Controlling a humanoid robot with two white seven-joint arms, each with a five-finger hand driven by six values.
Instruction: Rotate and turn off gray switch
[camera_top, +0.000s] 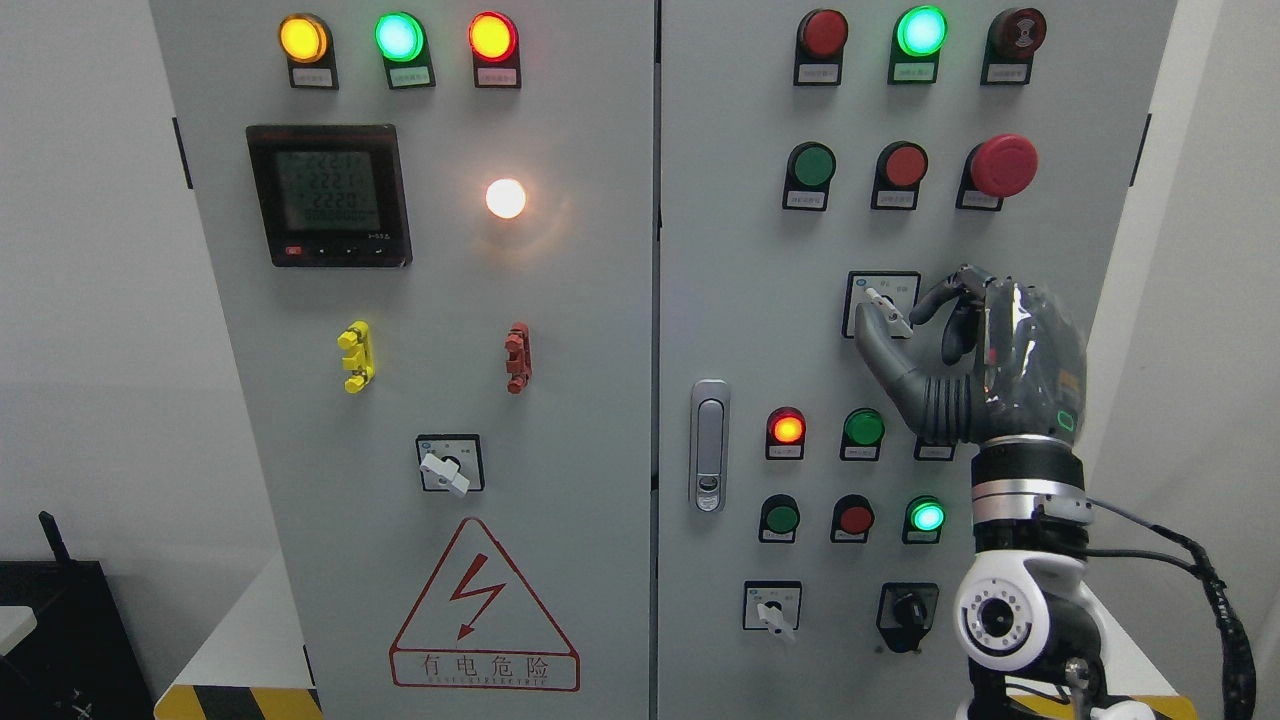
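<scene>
Right hand (985, 355) pinching gray switch (886, 312) knob, apparently; red mushroom button (1003, 165) above, indicator lamps below.

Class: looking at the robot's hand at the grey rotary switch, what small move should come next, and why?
Probably pinch and twist: the right hand has thumb and forefinger either side of the small grey rotary switch handle, which sits tilted on its white plate, seemingly not yet turned off.

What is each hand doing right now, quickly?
Right hand: thumb and fingers closed around the gray switch handle, apparently gripping it.
Left hand: not in view.
</scene>
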